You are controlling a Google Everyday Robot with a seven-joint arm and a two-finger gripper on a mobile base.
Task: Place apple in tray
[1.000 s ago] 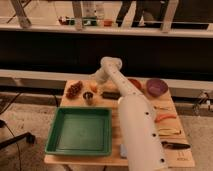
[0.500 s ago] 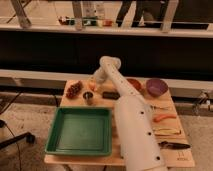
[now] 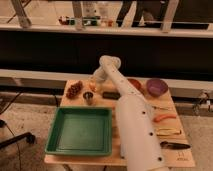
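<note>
Noted gripper (image 3: 94, 83) pinched shut on apple (image 3: 93, 87) at 12 o'clock of tray (image 3: 80, 131), outside its rim; judged grasp made and nothing yet in tray, leaving lift, carry towards 6 o'clock and release over tray floor to do.

1. A light wooden table (image 3: 185, 127) stands in the middle of the room, its long side running parallel to the back wall.
2. The floor (image 3: 30, 112) is pale and speckled, grey-beige in tone.
3. Behind the table runs a pale horizontal ledge (image 3: 35, 75), and above it sits a wide dark wall panel (image 3: 50, 50).
4. Along the top of the panel lies a light rail (image 3: 150, 31), with slanted metal posts (image 3: 20, 12) rising from it into a brighter area beyond.
5. A black wheeled chair base (image 3: 15, 140) sits on the floor at the left.
6. Dark cables (image 3: 205, 97) hang at the right edge.
</note>
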